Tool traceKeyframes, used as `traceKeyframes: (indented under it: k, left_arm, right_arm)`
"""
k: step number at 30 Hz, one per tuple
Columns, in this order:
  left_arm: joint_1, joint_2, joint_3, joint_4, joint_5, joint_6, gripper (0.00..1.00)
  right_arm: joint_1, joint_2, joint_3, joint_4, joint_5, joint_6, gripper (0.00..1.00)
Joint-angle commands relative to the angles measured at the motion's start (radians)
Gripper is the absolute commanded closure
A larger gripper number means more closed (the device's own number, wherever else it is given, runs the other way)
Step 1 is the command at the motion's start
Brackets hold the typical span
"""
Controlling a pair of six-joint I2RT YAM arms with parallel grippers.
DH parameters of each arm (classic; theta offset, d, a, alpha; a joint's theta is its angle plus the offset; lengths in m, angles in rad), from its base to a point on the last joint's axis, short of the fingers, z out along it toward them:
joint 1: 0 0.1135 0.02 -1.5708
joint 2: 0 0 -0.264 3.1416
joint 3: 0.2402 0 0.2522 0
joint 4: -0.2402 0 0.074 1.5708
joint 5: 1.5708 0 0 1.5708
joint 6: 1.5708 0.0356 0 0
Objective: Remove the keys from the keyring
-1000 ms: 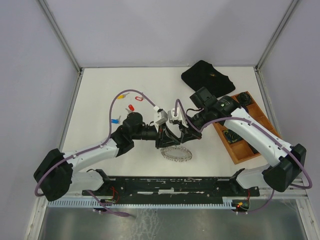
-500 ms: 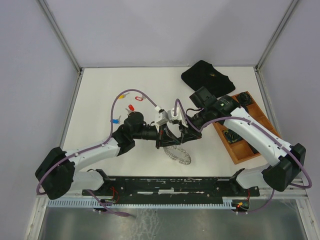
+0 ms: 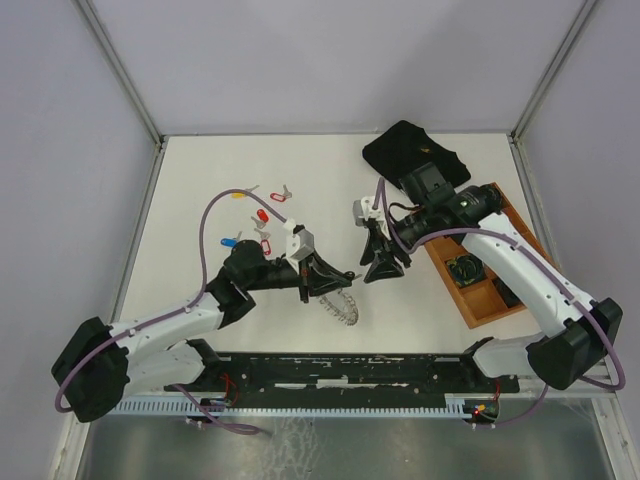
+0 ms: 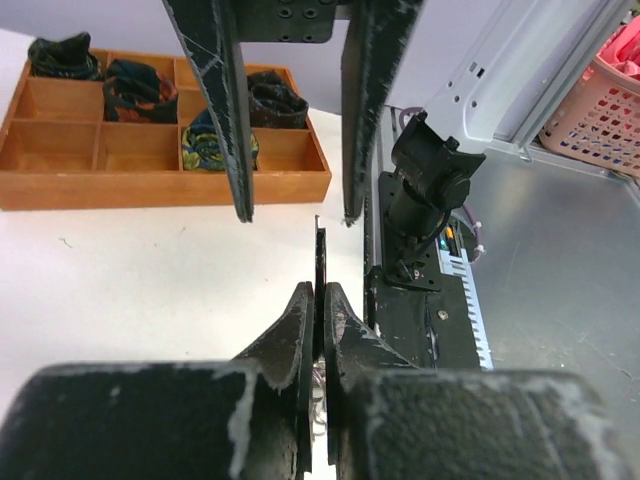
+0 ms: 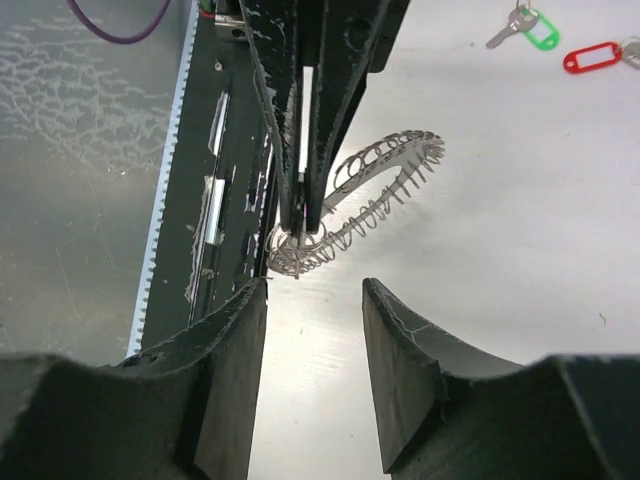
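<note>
The left arm (image 3: 170,322) and the right arm (image 3: 510,262) are showing smooth white shells between rounded black joints. A purple cable (image 3: 203,245) is looping along each one. Bulky black housings (image 3: 95,365) are capping the shoulders. A green light (image 3: 466,203) is glowing near the right wrist. The right gripper (image 5: 314,288) is wearing broad black fingers (image 5: 225,400) with scuffed, whitish edges.

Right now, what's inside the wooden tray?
Dark, round coiled bundles sit in some compartments of the wooden tray; several others look empty. In the top view, the right arm covers part of it, so that part stays hidden.
</note>
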Motion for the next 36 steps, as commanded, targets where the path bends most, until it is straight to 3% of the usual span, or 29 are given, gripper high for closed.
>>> traceKeyframes:
  k: [1, 7, 16, 20, 29, 36]
  left_arm:
    - [0.004, -0.053, -0.027, 0.194, -0.014, 0.013, 0.97]
    - [0.003, -0.094, -0.055, 0.279, -0.014, -0.005, 0.97]
    - [0.004, -0.125, -0.100, 0.413, -0.056, -0.071, 0.97]
    - [0.003, -0.119, -0.106, 0.450, -0.062, -0.096, 0.97]
    - [-0.010, -0.091, -0.104, 0.489, -0.068, -0.121, 0.97]
    - [-0.013, -0.089, -0.102, 0.487, -0.081, -0.117, 0.97]
  right_arm:
    - [-0.037, -0.051, -0.054, 0.155, -0.154, 0.095, 0.49]
    - [-0.055, -0.092, -0.206, 0.455, -0.248, 0.256, 0.54]
    - [-0.056, -0.085, -0.284, 0.511, -0.408, 0.135, 0.56]
    - [-0.047, -0.082, -0.293, 0.527, -0.409, 0.118, 0.56]
    - [-0.013, -0.080, -0.372, 0.852, -0.344, 0.429, 0.57]
    - [-0.003, -0.082, -0.347, 0.771, -0.401, 0.372, 0.61]
